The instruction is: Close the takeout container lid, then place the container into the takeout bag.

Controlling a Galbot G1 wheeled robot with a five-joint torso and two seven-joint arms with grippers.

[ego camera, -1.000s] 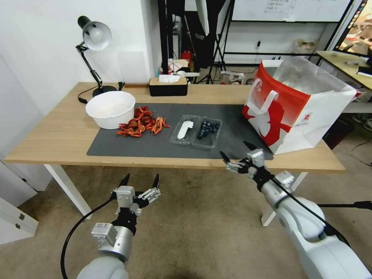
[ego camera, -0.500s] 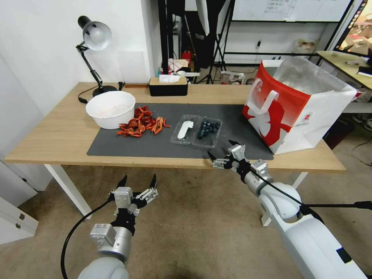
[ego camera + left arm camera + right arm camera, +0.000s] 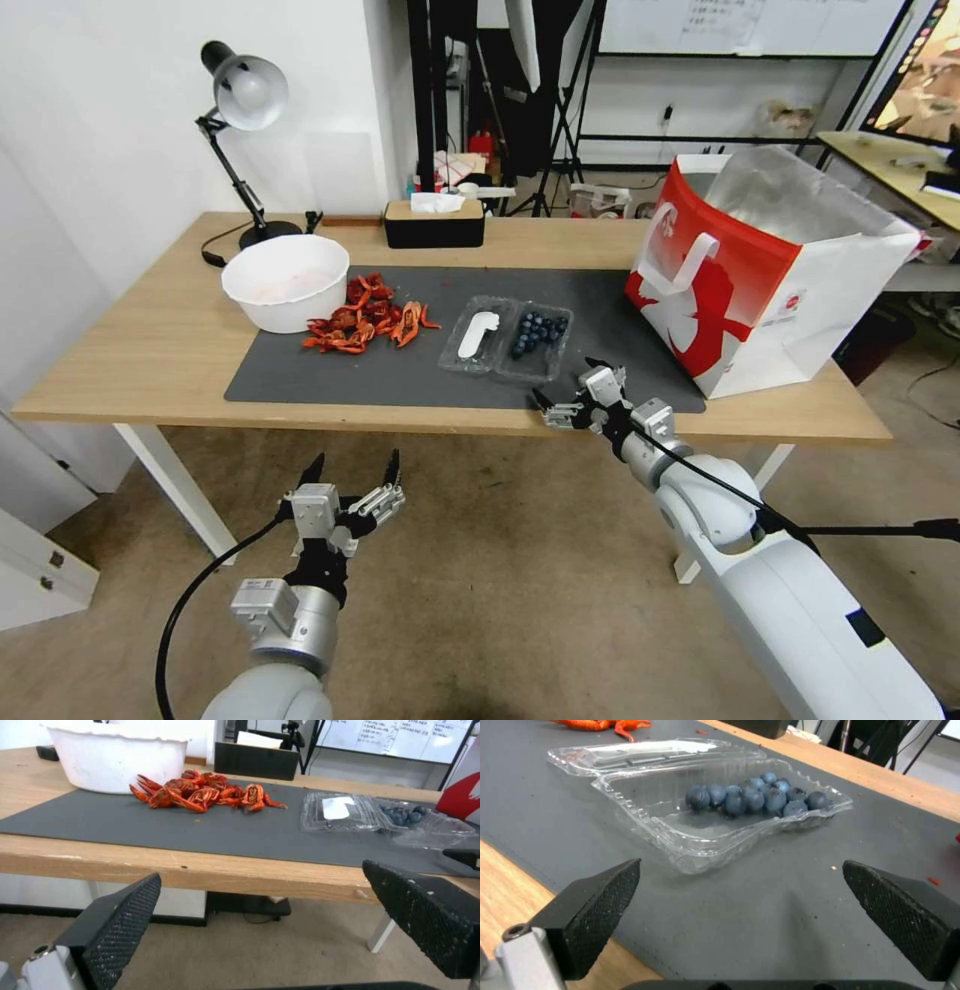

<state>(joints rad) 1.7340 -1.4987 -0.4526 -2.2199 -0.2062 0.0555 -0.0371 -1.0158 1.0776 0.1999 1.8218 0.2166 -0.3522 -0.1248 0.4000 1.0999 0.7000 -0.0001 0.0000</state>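
Note:
The takeout container [image 3: 537,338] lies open flat on the dark mat, with blueberries in its right half [image 3: 720,813]. The lid [image 3: 478,335], clear with a white sticker, lies beside the berry half on the left [image 3: 650,753]. At the table's right end stands the red-and-white takeout bag [image 3: 770,270], its mouth open. My right gripper [image 3: 563,378] is open over the mat's front edge, just short of the berry half and touching nothing [image 3: 741,864]. My left gripper [image 3: 356,457] is open and empty, low in front of the table over the floor [image 3: 261,870].
A white bowl [image 3: 285,282] and a pile of red crayfish [image 3: 365,315] sit on the mat's left part. A black tissue box [image 3: 434,222] and a desk lamp [image 3: 240,130] stand at the back. Bare mat [image 3: 330,370] lies left of the container.
My right gripper has moved left and forward, from beside the bag's near corner to just in front of the berry half. The left gripper has sunk slightly.

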